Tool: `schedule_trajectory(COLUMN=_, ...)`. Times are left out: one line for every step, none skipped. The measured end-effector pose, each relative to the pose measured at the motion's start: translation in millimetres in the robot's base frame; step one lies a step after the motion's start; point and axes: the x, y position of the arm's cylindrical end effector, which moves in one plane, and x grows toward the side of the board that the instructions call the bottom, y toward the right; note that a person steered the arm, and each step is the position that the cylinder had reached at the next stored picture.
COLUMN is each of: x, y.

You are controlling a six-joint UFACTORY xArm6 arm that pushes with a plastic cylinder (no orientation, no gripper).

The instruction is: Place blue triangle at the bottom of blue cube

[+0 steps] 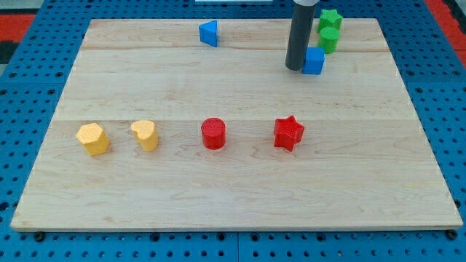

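Across the pale wooden table (233,189), my tip (294,68), a bare rod end effector gripping nothing, is resting just left of the blue cube (314,61) at upper right, while the blue triangle (209,33) is lying well to its upper left.

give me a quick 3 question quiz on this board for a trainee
1. True or false: my tip is right beside the blue triangle block.
2. Which block sits nearest my tip? A) red star block B) blue cube block C) yellow heart-shaped block
3. Fill in: the two green blocks, a star and a cylinder, lie at the view's top ____ of the wooden board.

Key: 1 false, it is beside the blue cube, on its left in the view; 2 B; 3 right.
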Motion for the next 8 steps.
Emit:
schedule_trajectory(x=-10, y=2)
schedule_trajectory(x=-11, y=23)
schedule_trajectory(x=-10, y=39)
schedule_trajectory(x=-2, y=39)
schedule_trajectory(x=7, y=33)
schedule_trajectory(x=11, y=-65)
schedule_trajectory(x=2, y=-172)
schedule_trajectory(x=-56, y=-225)
